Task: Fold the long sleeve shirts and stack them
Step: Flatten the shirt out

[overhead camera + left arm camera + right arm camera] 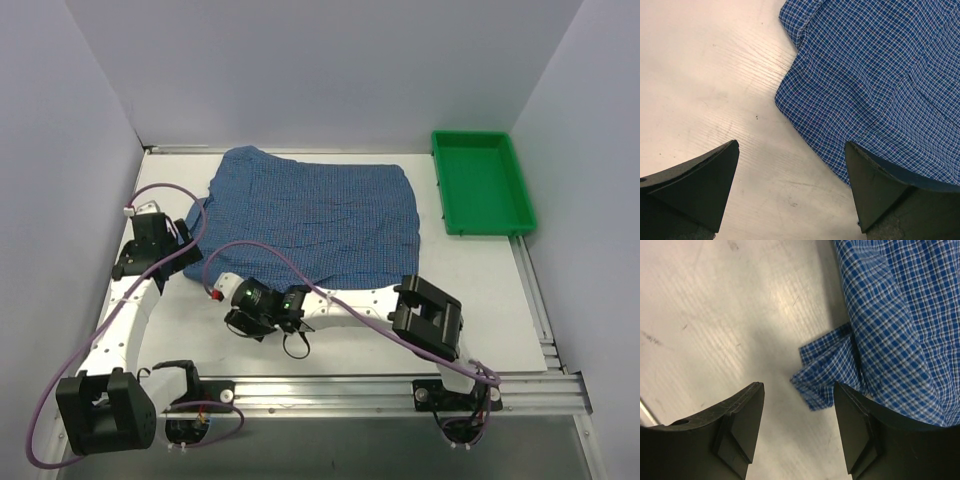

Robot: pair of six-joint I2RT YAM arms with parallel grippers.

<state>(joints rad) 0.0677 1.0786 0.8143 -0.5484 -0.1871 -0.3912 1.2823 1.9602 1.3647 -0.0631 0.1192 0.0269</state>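
One long sleeve shirt [310,215], blue fine-checked cloth, lies spread and partly folded at the back middle of the table. My left gripper [190,238] hovers at its left edge. In the left wrist view the gripper [791,144] is open over bare table, its right finger over the hem of the shirt [875,75]. My right gripper [238,312] is at the shirt's near left edge. In the right wrist view it [798,385] is open and holds nothing. A small corner of cloth [822,375] sticks out just ahead of its right finger, and the shirt [900,315] fills the right side.
A green tray [483,182] stands at the back right of the white table [358,276]. Grey walls close the left, back and right sides. A metal rail [350,385] runs along the near edge by the arm bases.
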